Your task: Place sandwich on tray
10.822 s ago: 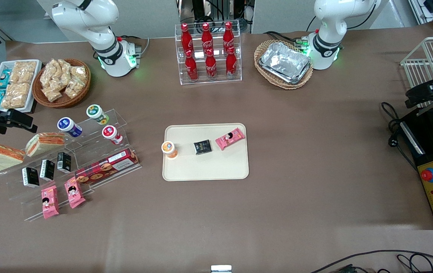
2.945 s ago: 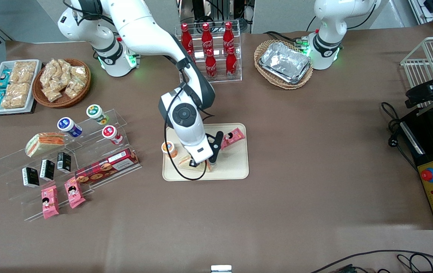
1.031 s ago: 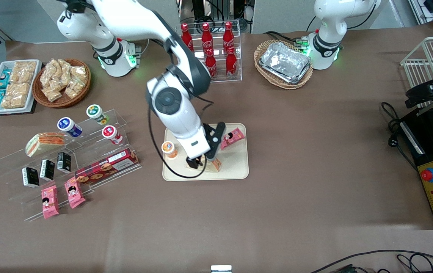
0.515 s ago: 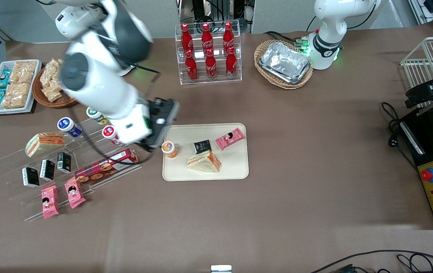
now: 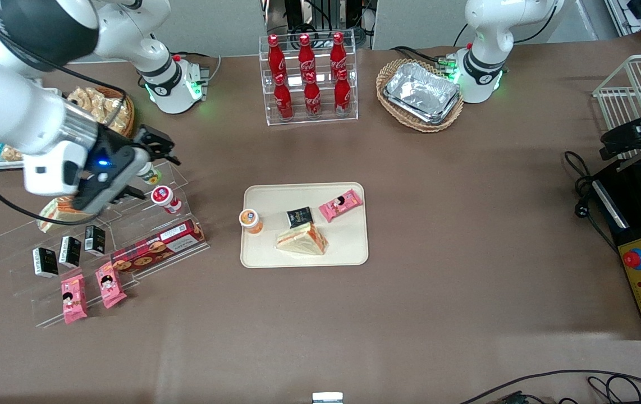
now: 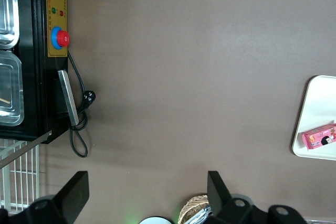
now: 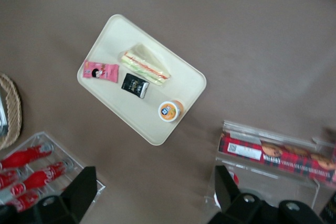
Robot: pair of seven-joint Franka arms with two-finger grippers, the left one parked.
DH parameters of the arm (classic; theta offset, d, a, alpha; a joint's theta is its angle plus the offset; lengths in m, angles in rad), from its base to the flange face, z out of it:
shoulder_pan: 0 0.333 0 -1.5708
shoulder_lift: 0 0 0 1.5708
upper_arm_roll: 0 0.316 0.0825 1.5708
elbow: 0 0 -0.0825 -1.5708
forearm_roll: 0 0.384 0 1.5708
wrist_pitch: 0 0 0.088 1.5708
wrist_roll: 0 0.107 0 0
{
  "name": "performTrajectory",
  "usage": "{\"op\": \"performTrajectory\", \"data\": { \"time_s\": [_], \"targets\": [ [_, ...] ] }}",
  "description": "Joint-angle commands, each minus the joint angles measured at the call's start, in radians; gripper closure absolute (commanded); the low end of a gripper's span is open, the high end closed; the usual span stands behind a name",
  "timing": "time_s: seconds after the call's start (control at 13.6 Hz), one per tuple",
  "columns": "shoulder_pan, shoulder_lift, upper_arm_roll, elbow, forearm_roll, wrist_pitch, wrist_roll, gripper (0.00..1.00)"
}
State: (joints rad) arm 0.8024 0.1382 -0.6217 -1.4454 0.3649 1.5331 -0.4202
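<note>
- The clear-wrapped triangular wedge sandwich [image 5: 302, 239] lay flat on the cream-beige rectangular tray [image 5: 343, 249], just beside a small black packet [image 5: 300, 216]; the placement looked done.
- The right arm's black two-finger gripper [image 5: 155, 154] hung above the clear acrylic display steps [image 5: 146, 235], well apart from the tray, fingers spread and empty.
- The tray was smooth and low-rimmed, the wrap glossy, the bread face pale with orange-red filling along one edge.

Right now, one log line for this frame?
sandwich: on tray | gripper: open, empty, above snack rack | place: done
</note>
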Motion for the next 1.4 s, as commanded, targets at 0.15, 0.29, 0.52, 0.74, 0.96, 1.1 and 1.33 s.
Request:
{"op": "performTrajectory", "data": {
  "time_s": [0.15, 0.29, 0.52, 0.74, 0.96, 1.1, 1.33],
  "targets": [
    [0.034, -0.038, 0.016, -0.012, -0.075, 0.004, 0.501, 0.00],
    [0.093, -0.038, 0.045, -0.012, -0.256, 0.009, 0.675, 0.00],
    [0.126, -0.037, 0.045, -0.012, -0.369, 0.010, 0.975, 0.00],
    [-0.039, -0.040, 0.107, -0.015, -0.412, 0.019, 0.980, 0.00],
    [-0.288, -0.043, 0.279, -0.013, -0.419, 0.022, 0.826, 0.00],
    [-0.476, -0.045, 0.418, -0.015, -0.411, 0.047, 0.715, 0.00],
    [-0.685, -0.040, 0.589, -0.016, -0.411, 0.061, 0.674, 0.00]
  ]
}}
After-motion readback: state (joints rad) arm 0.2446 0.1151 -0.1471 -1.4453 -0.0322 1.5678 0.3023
